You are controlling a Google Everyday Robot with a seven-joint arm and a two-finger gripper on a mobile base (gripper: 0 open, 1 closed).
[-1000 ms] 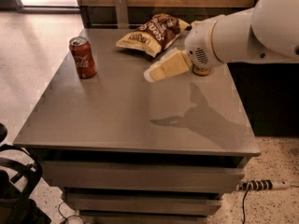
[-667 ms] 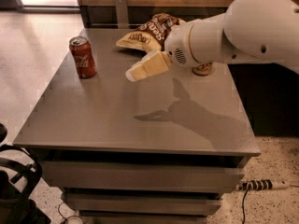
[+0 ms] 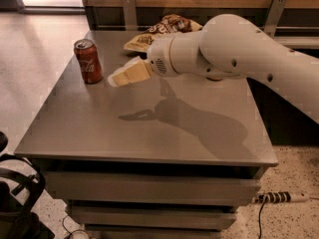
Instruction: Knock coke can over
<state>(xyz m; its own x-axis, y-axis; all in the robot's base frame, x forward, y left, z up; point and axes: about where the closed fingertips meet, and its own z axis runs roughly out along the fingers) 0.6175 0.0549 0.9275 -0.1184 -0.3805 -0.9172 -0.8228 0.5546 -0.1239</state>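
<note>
The coke can [image 3: 88, 61], red with white lettering and a silver top, stands upright near the back left of the grey table [image 3: 149, 128]. My gripper [image 3: 115, 79] reaches in from the right on the white arm [image 3: 234, 49], with its cream fingers [image 3: 130, 74] pointing left. Its tip hovers a little above the table, just right of the can and apart from it. It holds nothing.
A chip bag lies at the back of the table, behind the arm. A wooden wall with metal brackets runs along the back. A power strip [image 3: 276, 198] lies on the floor at the right, and dark equipment [image 3: 15, 198] stands at the lower left.
The gripper has moved left across the table, from near its middle to just right of the coke can. The can has not moved.
</note>
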